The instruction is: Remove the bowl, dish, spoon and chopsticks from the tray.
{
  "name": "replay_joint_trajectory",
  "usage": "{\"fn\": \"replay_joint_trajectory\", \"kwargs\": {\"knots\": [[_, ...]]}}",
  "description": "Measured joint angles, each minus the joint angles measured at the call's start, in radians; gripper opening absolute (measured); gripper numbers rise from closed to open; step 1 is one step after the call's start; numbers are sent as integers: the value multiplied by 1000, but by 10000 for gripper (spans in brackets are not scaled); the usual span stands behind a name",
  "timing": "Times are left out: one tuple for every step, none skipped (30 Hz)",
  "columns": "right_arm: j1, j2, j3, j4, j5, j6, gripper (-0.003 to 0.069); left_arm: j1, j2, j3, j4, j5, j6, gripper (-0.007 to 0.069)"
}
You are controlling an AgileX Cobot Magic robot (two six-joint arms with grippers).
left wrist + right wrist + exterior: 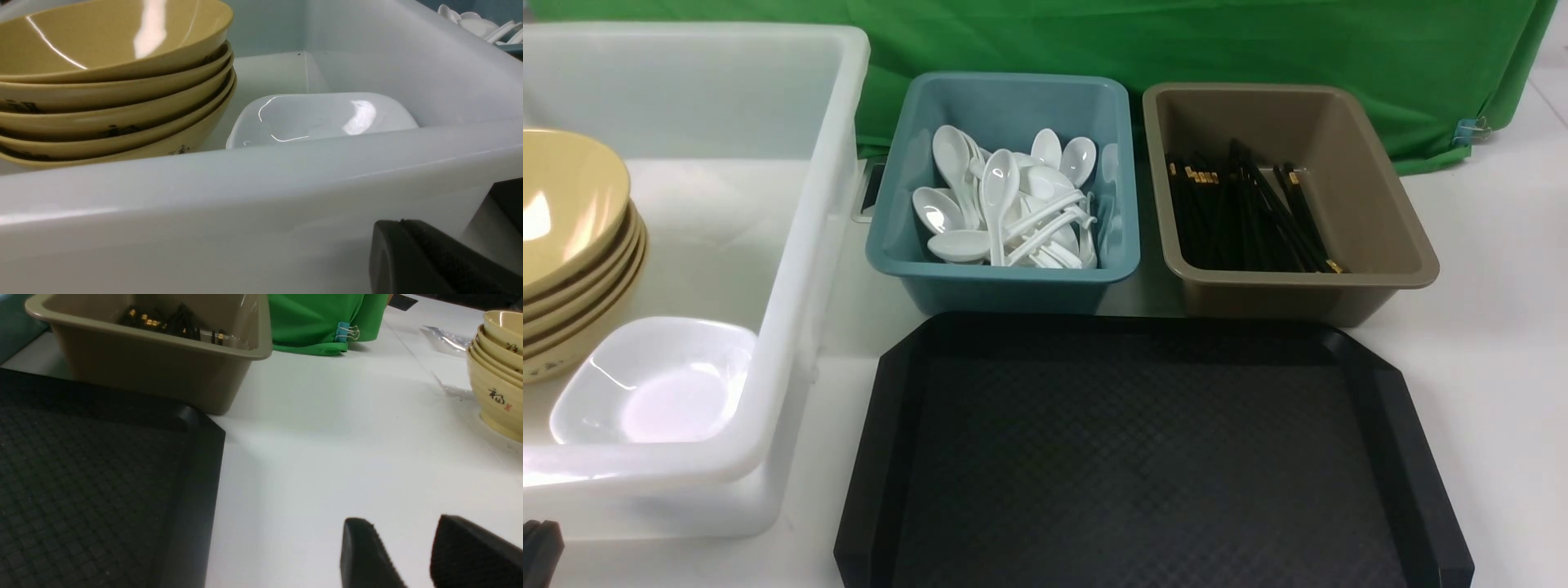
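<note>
While pressed together and empty, left end effector (433, 257) low just outside the white tub (792, 245). Inside the tub, the bowl (564, 204) on top of a stack, white dish (654, 384) beside it. Right end effector (412, 555) spread, gripping nothing, above the counter (327, 437) beside the tray (1152, 457). Spoon among others (1005, 204) in teal bin (1005, 278), chopsticks (1250, 212) in brown bin (1380, 220). Tray bare.

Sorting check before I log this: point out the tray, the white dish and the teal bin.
tray (1143, 457), front view, textured floor.
white dish (658, 392), front view, inner bottom.
teal bin (1005, 290), front view, near wall.
</note>
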Motion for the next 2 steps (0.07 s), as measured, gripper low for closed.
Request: {"fn": "replay_joint_trajectory", "kwargs": {"knots": [[0, 0, 0, 0, 0, 0, 242, 0, 0, 0, 0, 0, 0, 12], [0, 0, 0, 0, 0, 0, 242, 0, 0, 0, 0, 0, 0, 15]]}}
